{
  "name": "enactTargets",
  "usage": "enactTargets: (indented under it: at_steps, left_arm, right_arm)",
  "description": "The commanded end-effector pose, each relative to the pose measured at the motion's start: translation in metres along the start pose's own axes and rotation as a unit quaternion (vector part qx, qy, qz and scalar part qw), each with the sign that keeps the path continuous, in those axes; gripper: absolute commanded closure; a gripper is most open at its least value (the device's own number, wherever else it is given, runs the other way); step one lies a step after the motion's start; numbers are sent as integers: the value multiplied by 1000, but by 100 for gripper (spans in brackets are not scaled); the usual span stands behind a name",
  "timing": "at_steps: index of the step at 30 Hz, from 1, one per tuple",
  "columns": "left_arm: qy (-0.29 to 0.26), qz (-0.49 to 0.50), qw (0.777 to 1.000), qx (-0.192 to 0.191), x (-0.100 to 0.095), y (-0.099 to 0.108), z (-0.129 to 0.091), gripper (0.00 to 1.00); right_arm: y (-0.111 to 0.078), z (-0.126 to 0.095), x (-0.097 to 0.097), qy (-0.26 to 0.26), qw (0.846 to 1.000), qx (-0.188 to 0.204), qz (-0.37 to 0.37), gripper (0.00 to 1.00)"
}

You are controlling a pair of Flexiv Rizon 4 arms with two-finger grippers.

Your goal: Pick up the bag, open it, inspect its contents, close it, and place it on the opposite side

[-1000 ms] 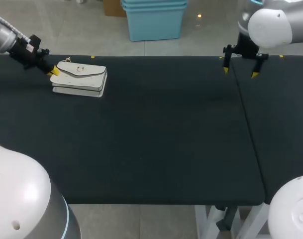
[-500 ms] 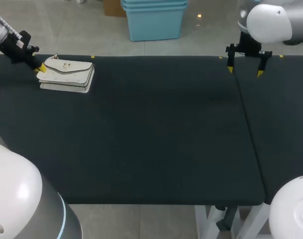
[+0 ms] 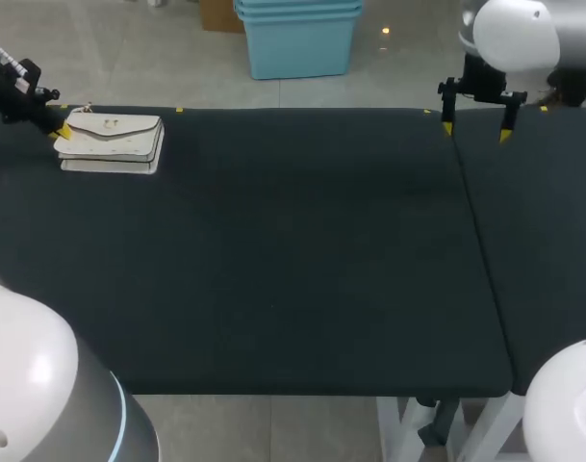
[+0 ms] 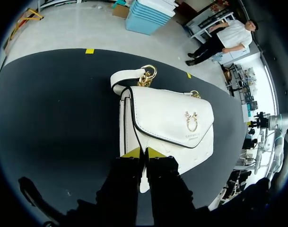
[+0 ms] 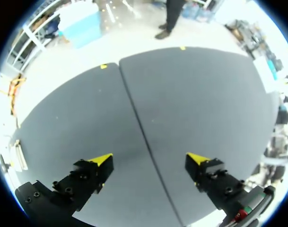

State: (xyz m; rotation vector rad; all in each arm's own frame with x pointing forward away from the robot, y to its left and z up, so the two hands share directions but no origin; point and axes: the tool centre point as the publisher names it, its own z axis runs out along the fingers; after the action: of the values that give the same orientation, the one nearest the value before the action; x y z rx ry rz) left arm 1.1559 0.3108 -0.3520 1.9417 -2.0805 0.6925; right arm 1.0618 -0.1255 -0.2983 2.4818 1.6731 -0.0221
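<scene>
A small, rectangular white leather handbag (image 3: 111, 142) sits at the far left corner of the black tabletop (image 3: 293, 269), close to its far edge, flap side up. The front flap is closed; it comes to a point at the middle, is edged with dark piping and carries a gold clasp ornament (image 4: 191, 121). Gold chain links (image 4: 147, 77) and a folded white strap (image 4: 127, 78) sit at the end away from the left gripper (image 4: 144, 152), whose yellow tips pinch the opposite edge from both sides. Whether the underside rests on the tabletop cannot be told.

Black table (image 3: 293, 269), seam (image 3: 477, 241) right of middle; white bag (image 3: 111, 142) apparently resting far-left.
</scene>
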Motion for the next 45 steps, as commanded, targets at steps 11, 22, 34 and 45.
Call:
enactTargets:
  at_steps: [11, 22, 34, 45]
  left_arm:
    - [-3, 0, 992, -123, -1, 7, -26, 0]
    - [-84, -3, 990, -116, 42, 28, -72, 0]
    - [-165, -7, 979, -124, 98, 53, -98, 0]
    - [-184, -9, 975, -122, 110, 58, -104, 0]
  right_arm:
    - [-1, -2, -5, 22, 1000, 2, 6, 0]
    - [-8, -6, -4, 37, 999, 1, 1, 0]
    - [-15, -19, -8, 54, 998, -1, 12, 0]
    - [-16, -21, -9, 58, 998, 1, 19, 0]
